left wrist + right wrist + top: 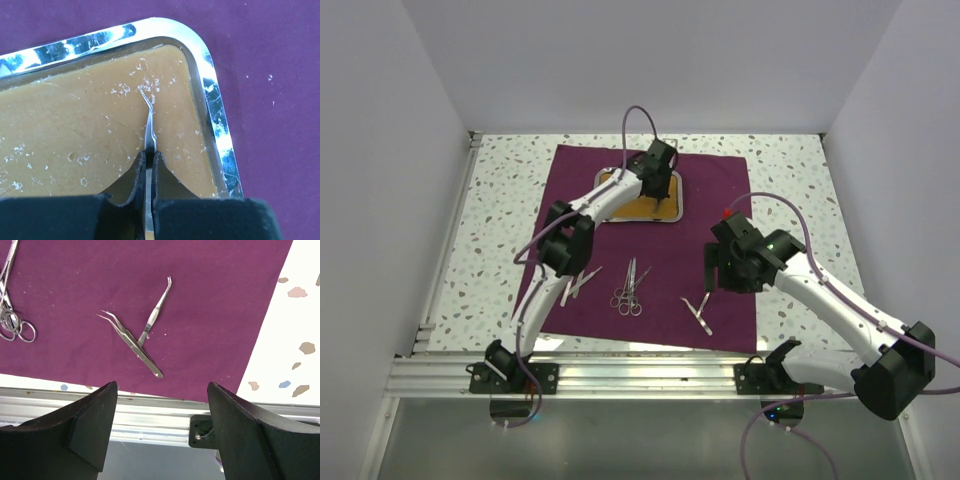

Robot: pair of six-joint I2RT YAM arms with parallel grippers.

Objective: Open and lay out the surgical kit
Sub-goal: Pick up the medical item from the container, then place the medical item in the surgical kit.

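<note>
**Left gripper** point(148, 159): closed on a slim silver tweezer point(149, 122) with a bent tip. The shaft is pinched between the two black fingers point(161, 172). The tip points at the amber-brown floor of the steel tray point(216, 107), close to one rounded corner. Whether the tip touches the floor cannot be told. In the overhead view this gripper is over the right side of the tray.

**Right gripper** point(162, 387): open, jaws set wide apart, holding nothing. It hangs over the near right part of the cloth wrap point(715, 185).

**Kit:**
- The cloth wrap is spread flat on the speckled table point(795, 165).
- The tray sits on the cloth at its far middle.
- Two crossed instruments, pointed tweezers point(131, 337) and forceps point(156, 310), lie on the cloth below the right gripper.
- The scissors point(630, 288) lie at near centre, well apart from the crossed pair.
- At least two more silver instruments lie to the left of the scissors, partly hidden by the left arm.

**Surroundings:** an aluminium rail point(640, 375) runs along the near edge of the cloth.
</note>
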